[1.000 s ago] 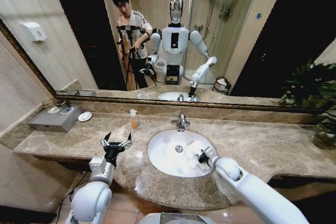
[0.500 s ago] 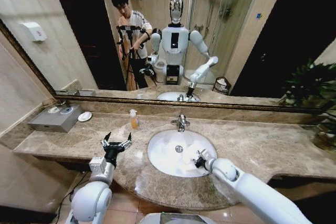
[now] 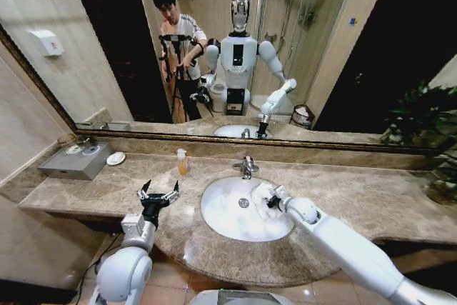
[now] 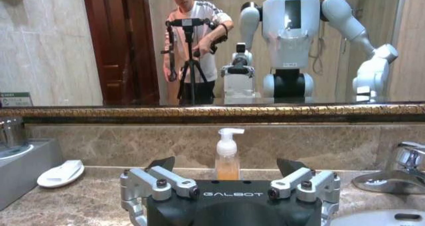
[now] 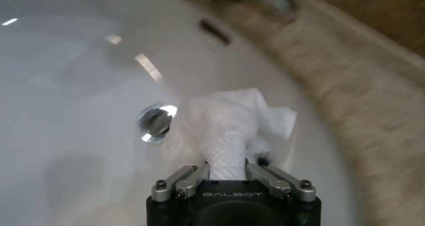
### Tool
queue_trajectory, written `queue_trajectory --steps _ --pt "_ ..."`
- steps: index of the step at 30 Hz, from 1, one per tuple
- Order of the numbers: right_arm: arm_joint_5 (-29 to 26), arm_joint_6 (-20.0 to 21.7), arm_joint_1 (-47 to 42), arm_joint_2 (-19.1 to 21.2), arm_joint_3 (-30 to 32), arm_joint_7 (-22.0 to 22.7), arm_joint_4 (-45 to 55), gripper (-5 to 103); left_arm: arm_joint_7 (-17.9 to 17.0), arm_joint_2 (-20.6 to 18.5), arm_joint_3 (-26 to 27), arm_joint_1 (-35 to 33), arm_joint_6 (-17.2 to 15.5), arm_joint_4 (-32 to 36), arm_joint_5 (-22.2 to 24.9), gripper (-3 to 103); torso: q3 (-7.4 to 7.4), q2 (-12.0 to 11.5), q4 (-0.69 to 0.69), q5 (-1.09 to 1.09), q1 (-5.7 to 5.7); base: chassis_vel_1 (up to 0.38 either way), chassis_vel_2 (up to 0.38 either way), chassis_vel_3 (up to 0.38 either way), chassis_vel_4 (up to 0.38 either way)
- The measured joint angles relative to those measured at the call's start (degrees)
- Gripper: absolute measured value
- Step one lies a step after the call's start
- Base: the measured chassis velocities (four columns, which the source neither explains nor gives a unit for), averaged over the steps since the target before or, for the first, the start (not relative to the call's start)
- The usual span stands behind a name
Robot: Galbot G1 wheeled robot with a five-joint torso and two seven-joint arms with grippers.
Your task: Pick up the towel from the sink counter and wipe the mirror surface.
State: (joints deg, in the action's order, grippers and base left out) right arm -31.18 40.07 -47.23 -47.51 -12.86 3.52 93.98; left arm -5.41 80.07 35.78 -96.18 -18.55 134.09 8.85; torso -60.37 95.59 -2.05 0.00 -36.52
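The right tool [image 3: 270, 200] is clamped on the towel [image 3: 261, 194], its two fingers pinched together around a bunched white fold. In the right wrist view the cloth [image 5: 229, 129] spills out ahead of the tool [image 5: 228, 169] and hangs above the white basin [image 5: 73, 101], just beside the chrome drain [image 5: 156, 122]. From the head view, the towel sits over the basin's [image 3: 225, 221] 2 o'clock side, a little below the chrome tap [image 3: 247, 167], which stands at the basin's 12 o'clock. The right arm [image 3: 350, 251] reaches in from the 5 o'clock corner of the scene, crossing the curved front edge of the counter [image 3: 371, 201].

The left tool [image 3: 158, 195] has its fingers spread wide apart and holds nothing; it is poised above the counter at the basin's 9 o'clock, apart from the rim. In the left wrist view the same tool [image 4: 229, 173] points toward the back wall, with a soap dispenser bottle [image 4: 228, 154] straight ahead of it and a small white soap dish [image 4: 60, 172] off toward a grey box [image 4: 17, 159].

The mirror [image 3: 235, 48] runs along the wall behind the counter in its dark frame, at 12 o'clock from the basin. The soap dispenser bottle [image 3: 182, 162] stands near the backsplash at the basin's 11 o'clock, and the grey box [image 3: 75, 162] rests far along at 9 o'clock. A green plant [image 3: 443, 169] sits at the counter's far 3 o'clock end.
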Motion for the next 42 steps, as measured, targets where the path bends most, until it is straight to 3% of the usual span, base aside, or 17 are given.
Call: queue_trajectory --steps 10,15,24,34,42 --pt "-0.86 0.06 -2.48 2.09 -4.64 0.09 5.22 10 0.0 0.0 0.0 0.0 0.0 0.0 0.0 100 0.0 0.0 0.0 0.0 0.0 0.0 0.0 0.0 0.0" --pt "-0.32 -2.31 0.13 -1.3 -4.59 1.9 0.7 10 0.0 0.0 0.0 0.0 0.0 0.0 0.0 100 0.0 0.0 -0.03 0.04 0.0 0.0 0.0 0.0 0.0" --pt "0.99 -5.74 3.73 -3.59 -3.38 1.07 -4.79 10 0.0 0.0 0.0 0.0 0.0 0.0 0.0 100 0.0 0.0 -0.01 0.0 0.0 0.0 0.0 0.0 0.0" --pt "1.69 -7.0 -1.34 -4.43 -7.37 1.66 -0.94 10 0.0 0.0 0.0 0.0 0.0 0.0 0.0 100 0.0 0.0 -0.01 0.0 0.01 0.0 0.0 0.0 0.0" --pt "0.23 -7.33 0.58 -4.49 -11.7 2.25 1.45 10 0.0 0.0 0.0 0.0 0.0 0.0 0.0 100 0.0 0.0 0.0 -0.02 0.01 0.0 0.0 0.0 0.0"
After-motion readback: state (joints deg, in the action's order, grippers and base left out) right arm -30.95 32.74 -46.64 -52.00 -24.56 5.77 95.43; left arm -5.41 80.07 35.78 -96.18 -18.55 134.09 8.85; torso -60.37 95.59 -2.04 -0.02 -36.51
